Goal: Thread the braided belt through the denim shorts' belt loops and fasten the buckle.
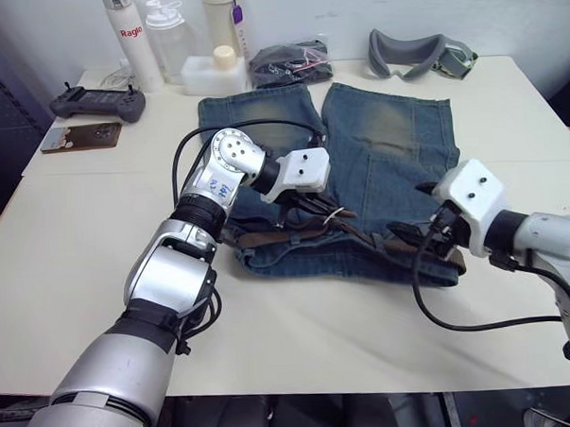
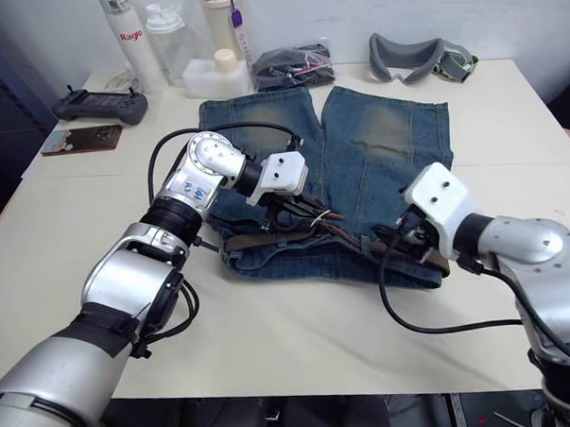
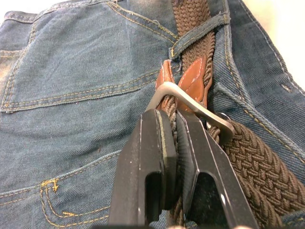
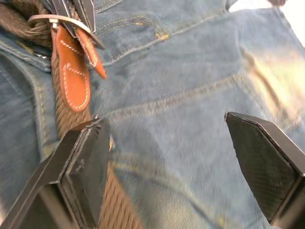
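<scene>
1. The left arm is reaching in from the near left, elbow bent, its left claw (image 3: pixel 174 143) hovering over the middle of the shorts' (image 1: pixel 377 162) waistband and pinching the belt (image 3: pixel 257 167) just behind the buckle (image 3: pixel 190 102).
2. The right arm is coming in low from the right; the right claw (image 4: pixel 167 157) is hovering with fingers spread wide over the waistband's right end, one finger (image 4: pixel 81 167) lying over the belt.
3. The shorts are lying flat mid-surface, waistband toward the robot and legs pointing away; the belt is running along the waistband, passing under one loop (image 3: pixel 198 33) beyond the buckle.
4. Bare surface (image 1: pixel 299 326) is stretching between waistband and near edge, and on the left.
5. Four bottles (image 1: pixel 131 41) are standing at the far edge, with one controller (image 1: pixel 98 102) and one goggle strap (image 1: pixel 415 55).
</scene>
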You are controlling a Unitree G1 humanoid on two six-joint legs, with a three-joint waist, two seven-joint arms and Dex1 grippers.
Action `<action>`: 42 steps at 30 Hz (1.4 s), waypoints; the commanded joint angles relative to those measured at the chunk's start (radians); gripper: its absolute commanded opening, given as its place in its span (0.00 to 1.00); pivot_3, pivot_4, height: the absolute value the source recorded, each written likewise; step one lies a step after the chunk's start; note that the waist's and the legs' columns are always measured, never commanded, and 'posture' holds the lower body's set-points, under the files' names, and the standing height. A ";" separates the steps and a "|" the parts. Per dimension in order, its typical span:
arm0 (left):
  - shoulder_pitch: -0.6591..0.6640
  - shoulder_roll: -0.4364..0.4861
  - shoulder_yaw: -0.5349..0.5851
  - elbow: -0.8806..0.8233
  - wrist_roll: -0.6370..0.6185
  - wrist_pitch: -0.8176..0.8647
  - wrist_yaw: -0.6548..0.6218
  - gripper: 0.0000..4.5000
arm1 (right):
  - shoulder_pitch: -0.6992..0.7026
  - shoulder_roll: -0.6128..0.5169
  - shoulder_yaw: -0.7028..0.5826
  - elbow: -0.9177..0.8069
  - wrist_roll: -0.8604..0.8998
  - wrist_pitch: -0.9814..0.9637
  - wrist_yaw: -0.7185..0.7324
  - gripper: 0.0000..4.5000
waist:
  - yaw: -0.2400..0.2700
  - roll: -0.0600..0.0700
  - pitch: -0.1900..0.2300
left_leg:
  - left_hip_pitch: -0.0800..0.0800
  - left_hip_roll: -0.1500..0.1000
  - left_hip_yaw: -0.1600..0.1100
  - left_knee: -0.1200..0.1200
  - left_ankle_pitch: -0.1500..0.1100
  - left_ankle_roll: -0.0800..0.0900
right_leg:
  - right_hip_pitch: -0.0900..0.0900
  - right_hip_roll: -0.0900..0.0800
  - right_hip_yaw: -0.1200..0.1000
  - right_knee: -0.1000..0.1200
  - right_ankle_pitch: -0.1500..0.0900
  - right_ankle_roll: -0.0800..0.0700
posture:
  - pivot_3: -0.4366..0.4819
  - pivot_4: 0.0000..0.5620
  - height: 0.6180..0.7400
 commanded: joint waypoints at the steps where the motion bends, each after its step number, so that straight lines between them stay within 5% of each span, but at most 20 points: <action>1: -0.013 -0.006 0.010 -0.018 -0.011 -0.005 0.004 0.00 | -0.011 0.027 0.077 0.024 -0.054 -0.097 -0.038 0.91 | 0.001 0.000 0.000 | 0.000 0.000 0.000 0.000 0.000 0.000 | 0.000 0.000 0.000 0.000 0.000 0.000 | 0.48 0.27 0.07; 12: -0.023 -0.029 0.009 -0.015 -0.011 0.000 0.017 0.00 | -0.076 0.107 0.185 0.066 -0.110 -0.170 -0.085 0.91 | -0.002 0.000 0.000 | 0.000 0.000 0.000 0.000 0.000 0.000 | 0.000 0.001 -0.001 0.001 0.000 0.000 | 0.48 0.27 0.07; 15: -0.028 -0.035 0.010 -0.013 -0.011 0.000 0.020 0.00 | -0.088 0.120 0.200 0.072 -0.120 -0.177 -0.087 0.76 | 0.000 0.000 0.000 | 0.000 -0.001 0.000 0.000 0.000 0.000 | 0.000 0.001 -0.001 0.001 0.000 0.000 | 0.48 0.27 0.07; 22: -0.026 -0.032 0.011 -0.008 -0.008 -0.003 0.033 0.00 | -0.083 0.126 0.203 0.066 -0.111 -0.173 -0.073 0.01 | -0.001 0.000 0.000 | 0.000 -0.002 0.000 0.000 0.000 0.000 | 0.000 0.001 0.000 0.002 0.000 0.000 | 0.48 0.27 0.07; 25: -0.035 -0.027 0.037 -0.008 -0.041 0.076 0.007 0.00 | -0.078 0.125 0.201 0.065 -0.109 -0.171 -0.072 0.01 | -0.001 0.000 0.000 | 0.000 -0.003 0.000 0.000 0.000 0.000 | 0.000 0.001 0.000 0.002 0.000 0.000 | 0.48 0.27 0.07; 35: -0.008 0.097 0.116 -0.121 -0.081 0.172 0.048 0.99 | -0.056 0.102 0.169 0.061 -0.093 -0.173 -0.056 0.00 | -0.005 0.000 0.000 | 0.000 -0.003 0.000 0.000 0.000 0.000 | 0.000 0.001 0.000 0.002 0.000 0.000 | 0.48 0.27 0.07; 38: 0.024 0.144 0.146 -0.191 -0.132 0.281 0.005 0.96 | -0.044 0.093 0.153 0.049 -0.083 -0.166 -0.048 0.00 | -0.006 0.000 0.000 | 0.001 -0.003 0.000 0.000 0.000 0.000 | -0.001 0.002 0.000 0.004 0.000 0.000 | 0.48 0.27 0.07; 42: 0.145 0.242 0.155 -0.418 -0.209 0.489 -0.097 0.61 | -0.024 0.069 0.129 0.034 -0.066 -0.159 -0.036 0.00 | -0.008 0.001 -0.001 | 0.001 -0.003 -0.001 0.000 0.000 0.000 | -0.001 0.003 0.001 0.004 0.000 0.000 | 0.48 0.27 0.07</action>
